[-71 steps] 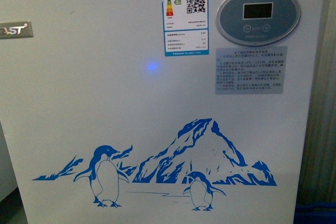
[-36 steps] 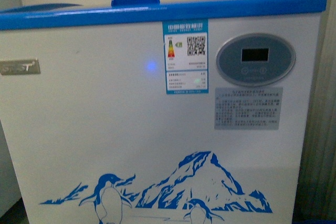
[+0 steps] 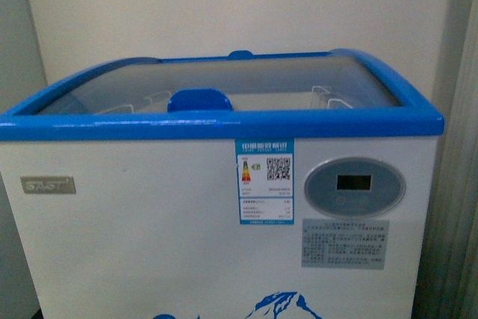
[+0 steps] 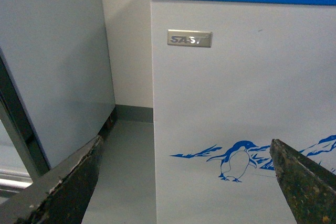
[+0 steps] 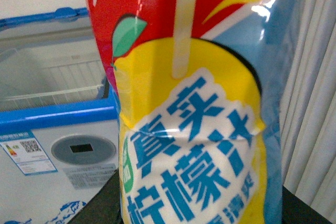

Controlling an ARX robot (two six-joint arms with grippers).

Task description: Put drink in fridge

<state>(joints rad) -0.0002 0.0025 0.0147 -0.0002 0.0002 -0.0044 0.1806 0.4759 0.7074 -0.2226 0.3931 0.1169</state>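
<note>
Right pincer gripping drink | fridge just beyond | left pincer spread, empty

The fridge stands dead ahead, backed against the wall. On top lies the glass lid, with wire baskets inside beneath it. On the front, the label sits left of the control panel, with a notice below that. A cabinet stands beside the fridge, apart from it. The drink is in front of the fridge.

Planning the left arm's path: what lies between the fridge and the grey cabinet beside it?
Nothing: the left wrist view shows only bare floor between fridge and cabinet, with wall behind.
</note>
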